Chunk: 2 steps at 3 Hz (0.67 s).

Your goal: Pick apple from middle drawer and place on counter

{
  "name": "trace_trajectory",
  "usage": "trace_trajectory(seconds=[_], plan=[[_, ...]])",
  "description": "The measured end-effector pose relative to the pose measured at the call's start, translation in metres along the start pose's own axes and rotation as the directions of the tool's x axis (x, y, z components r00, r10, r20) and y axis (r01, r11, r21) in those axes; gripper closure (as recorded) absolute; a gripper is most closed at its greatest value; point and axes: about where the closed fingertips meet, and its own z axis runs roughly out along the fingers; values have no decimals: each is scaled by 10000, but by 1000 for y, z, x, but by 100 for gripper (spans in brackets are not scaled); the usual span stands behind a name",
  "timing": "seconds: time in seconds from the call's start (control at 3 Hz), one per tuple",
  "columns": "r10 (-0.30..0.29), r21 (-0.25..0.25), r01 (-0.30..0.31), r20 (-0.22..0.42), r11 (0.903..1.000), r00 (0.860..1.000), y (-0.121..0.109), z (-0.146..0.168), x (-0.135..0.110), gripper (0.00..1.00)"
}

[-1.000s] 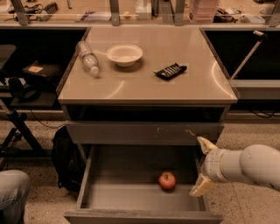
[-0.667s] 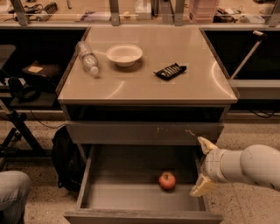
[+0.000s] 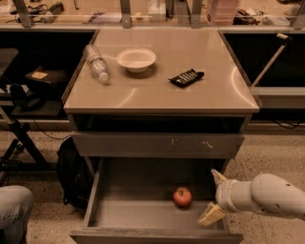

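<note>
One apple [image 3: 182, 197] rests on the floor of the open middle drawer [image 3: 133, 215], right of centre. The gripper [image 3: 214, 196] sits just right of it, not touching, fingers spread wide and holding nothing. The white arm [image 3: 271, 193] slopes down from the right. Above, the tan tabletop [image 3: 157, 93] carries a bowl [image 3: 136, 59], a lying bottle [image 3: 97, 63] and a dark packet [image 3: 186, 77].

Red apple [image 3: 182, 196] in open middle drawer [image 3: 133, 215], claw [image 3: 208, 197] right, apparently spread

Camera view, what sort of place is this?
Probably a robotics lab or workshop: a cluttered workbench with metal posts runs along the back, a grey cabinet stands on a speckled floor, and a robot's open gripper hangs at the open drawer, near an apple.
</note>
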Motion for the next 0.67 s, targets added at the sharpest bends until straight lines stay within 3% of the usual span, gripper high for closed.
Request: trace_trajectory(seconds=[0.33, 0.67], plan=[[1863, -441, -1839, 563, 9819, 9809, 18, 69, 15, 0], [1852, -431, -1829, 563, 9822, 9811, 18, 69, 15, 0]])
